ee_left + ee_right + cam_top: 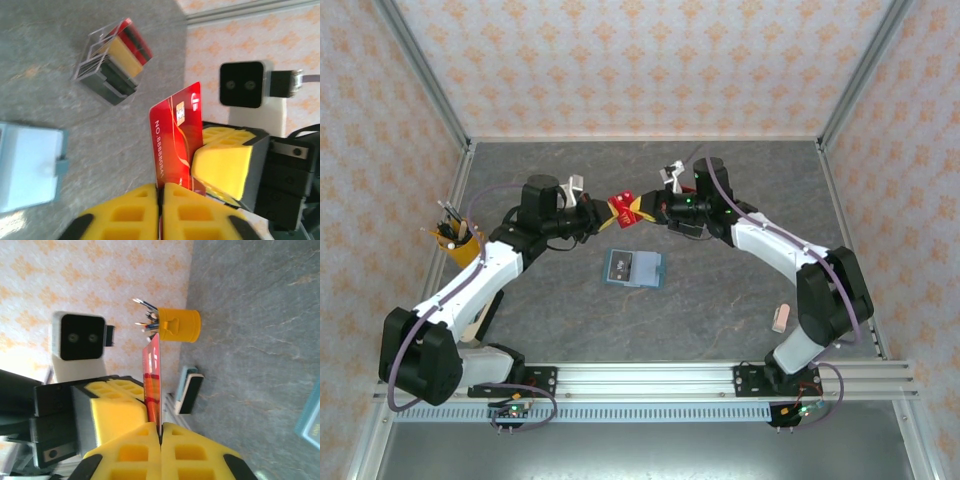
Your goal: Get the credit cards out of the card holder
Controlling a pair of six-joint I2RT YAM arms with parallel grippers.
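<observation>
One red card [175,140], gold swirls, between left tool [160,192], right tool [160,432].

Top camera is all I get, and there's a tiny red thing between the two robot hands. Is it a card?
Observer: Yes. It's a red credit card. The left wrist view shows a long number printed along it.
Operator: Which hand is pinching it?
Observer: Both. The left gripper is shut on one edge, and the right wrist view shows the right gripper shut on it too.
Operator: Is there other stuff hiding that I can't see?
Observer: The left wrist view shows a clear plastic box with red, yellow and black layers packed side by side inside it.
</observation>
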